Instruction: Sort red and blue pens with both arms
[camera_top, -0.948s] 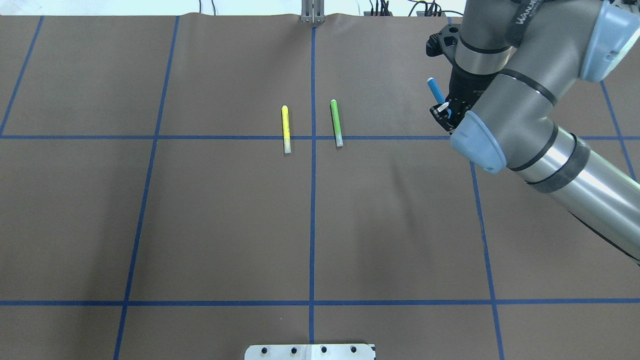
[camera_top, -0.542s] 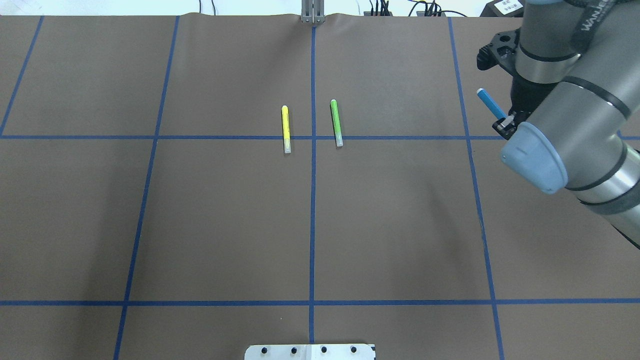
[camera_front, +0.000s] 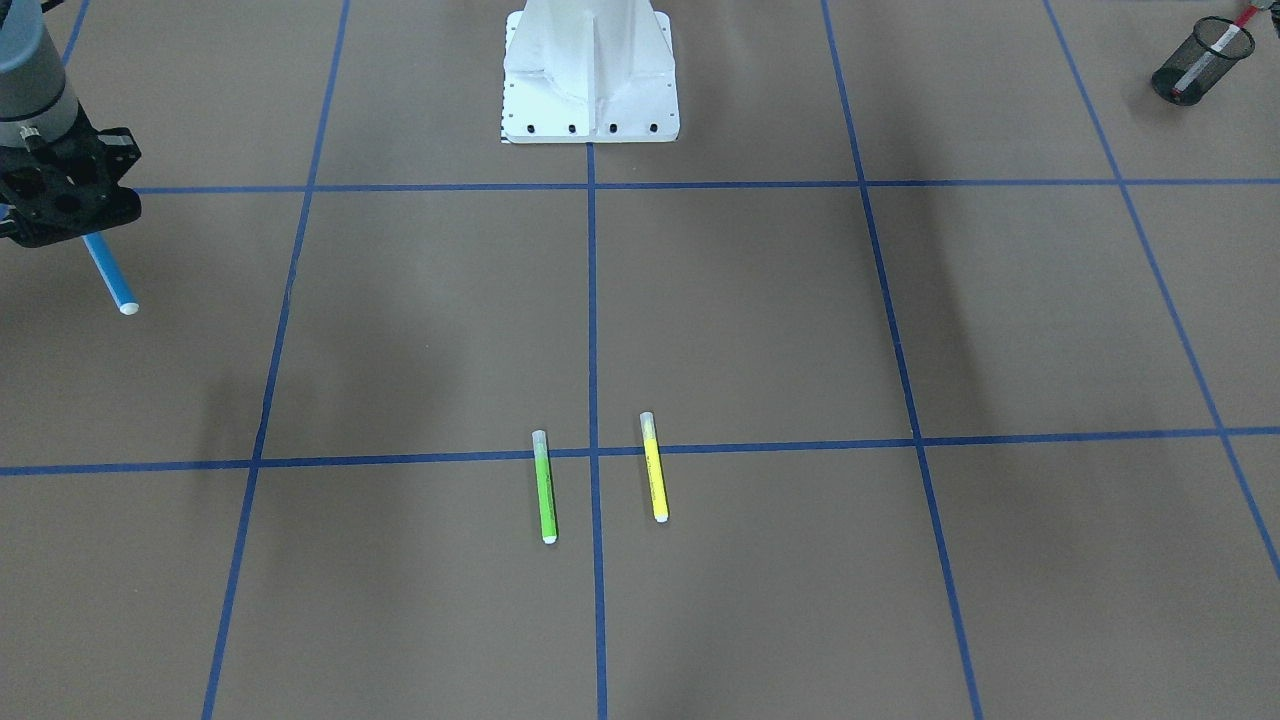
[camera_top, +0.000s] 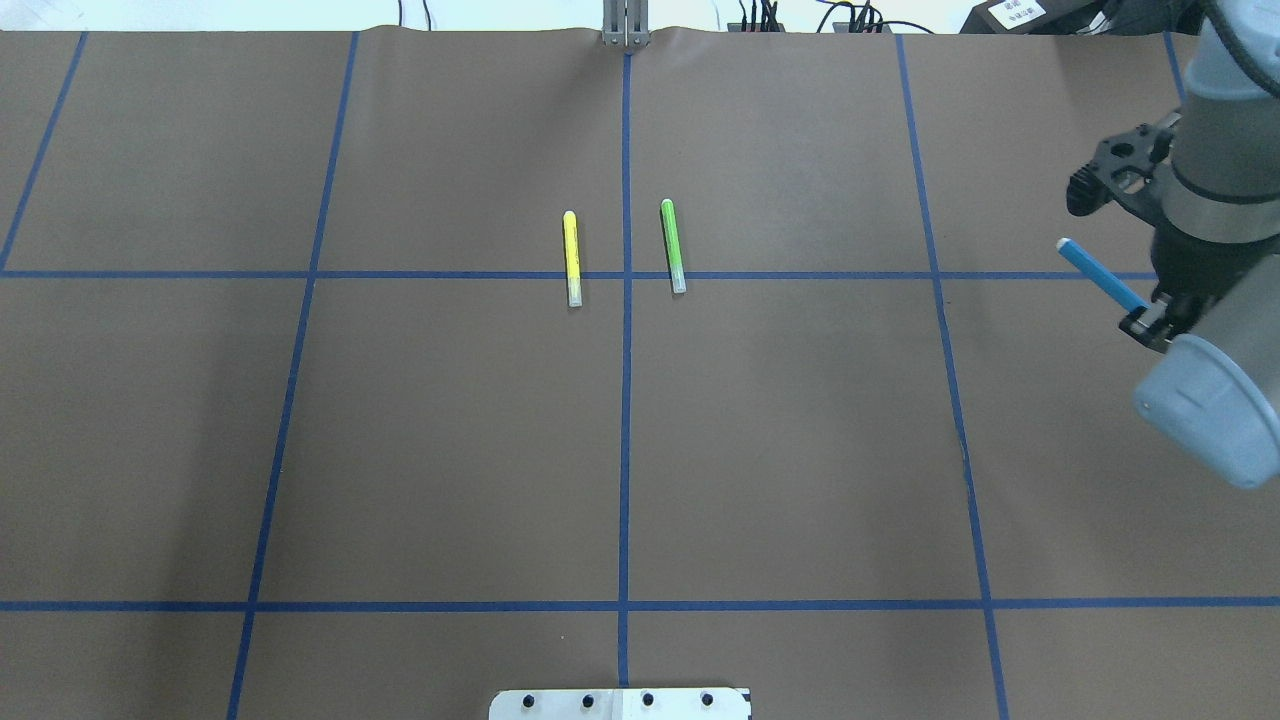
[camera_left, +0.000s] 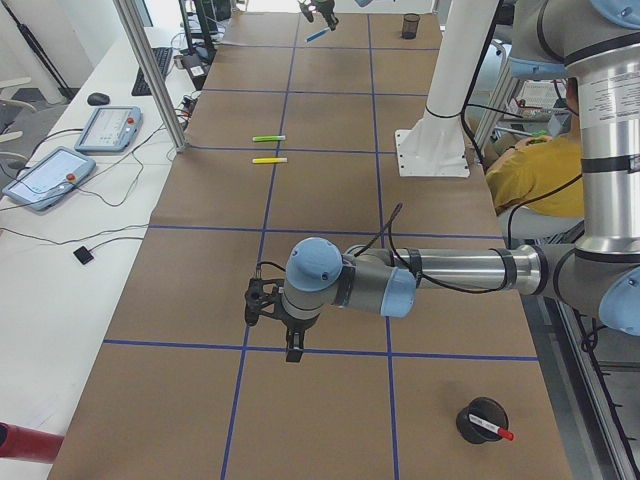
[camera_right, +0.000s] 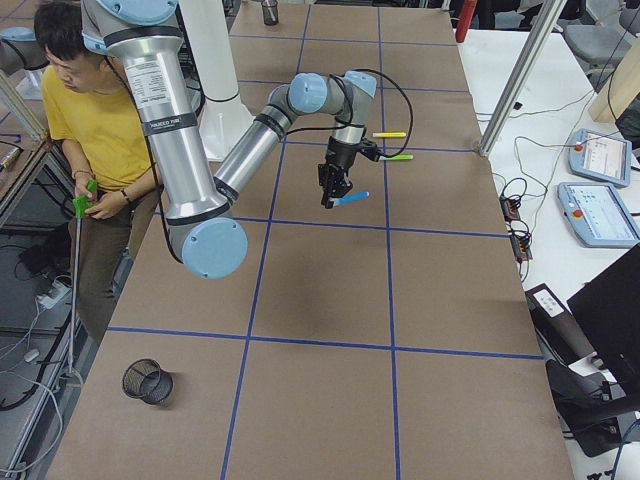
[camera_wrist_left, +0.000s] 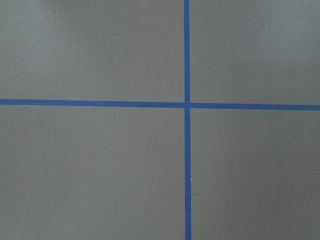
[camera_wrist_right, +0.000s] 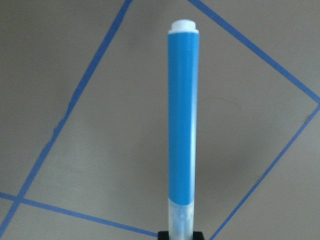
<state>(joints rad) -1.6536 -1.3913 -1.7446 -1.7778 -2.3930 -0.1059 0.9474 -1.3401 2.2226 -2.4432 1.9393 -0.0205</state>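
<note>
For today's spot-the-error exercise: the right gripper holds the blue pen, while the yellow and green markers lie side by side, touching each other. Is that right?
No. The yellow marker and green marker lie side by side but apart, a blue tape line between them, as the overhead view shows. The right gripper does hold the blue pen.

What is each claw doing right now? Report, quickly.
Left claw: cannot be told.
Right claw: closed, holding the slim blue-barrelled pen with a translucent cap.

In the overhead view, a yellow marker (camera_top: 572, 258) lies at nine o'clock of a green marker (camera_top: 672, 246), near but apart, both across a blue tape line (camera_top: 450, 275) on the brown-covered table (camera_top: 450, 420).
</note>
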